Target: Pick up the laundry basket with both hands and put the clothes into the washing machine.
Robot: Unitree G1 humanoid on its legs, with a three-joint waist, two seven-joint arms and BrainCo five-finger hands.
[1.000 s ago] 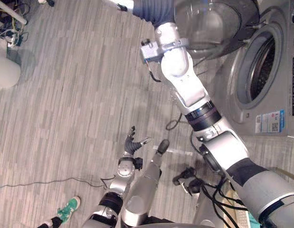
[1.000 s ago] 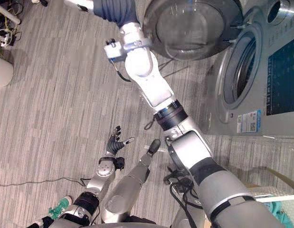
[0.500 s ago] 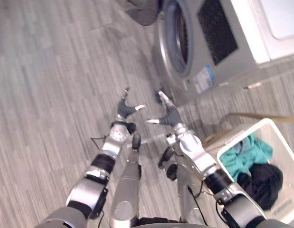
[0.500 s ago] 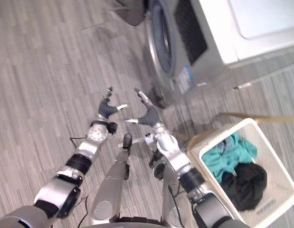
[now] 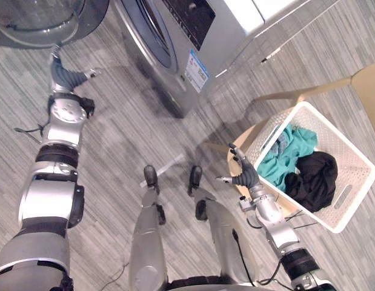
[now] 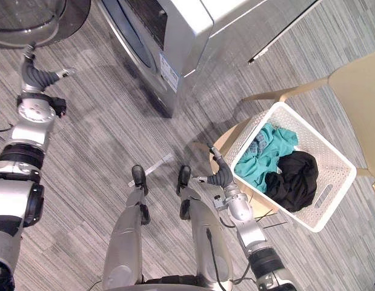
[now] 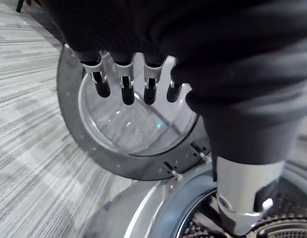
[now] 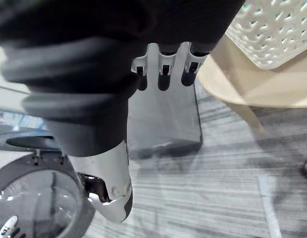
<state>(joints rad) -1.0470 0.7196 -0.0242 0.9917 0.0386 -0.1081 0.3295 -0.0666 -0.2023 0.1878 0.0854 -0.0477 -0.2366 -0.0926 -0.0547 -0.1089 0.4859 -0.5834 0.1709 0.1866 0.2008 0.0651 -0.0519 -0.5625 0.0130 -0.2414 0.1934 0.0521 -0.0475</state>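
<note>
Status: early stage, nothing lifted.

The laundry basket [image 5: 357, 188] rests on a beige chair [image 5: 369, 82] to the robot's right, well apart from the washing machine [image 5: 199, 36]. It holds a teal garment [image 5: 290, 145] and a black garment [image 5: 314, 176], both lying inside its walls. No clothing is visible on the floor [image 5: 126, 127] or at the drum opening.

The right hand [image 5: 245, 177] hangs just beside the basket's near corner with fingers spread and thumb apart, holding nothing. I cannot confirm contact with the rim; it appears a little short of it.

The left hand [image 5: 61, 76] is on the opposite side of the scene, close to the machine's round glass door [image 5: 29, 24]. Its fingers are straight and relaxed in its wrist view and it is empty.

Done, as far as can be judged: the door stands swung wide, so the drum is accessible.

Outstanding — everything else:
- the left hand must be brought across to the basket's other side
- both hands must take hold and lift
- the basket must be carried to the opening and the clothes tipped or transferred in

Risk noted: the basket sits skewed on the chair, so a one-sided grip could tilt it.
</note>
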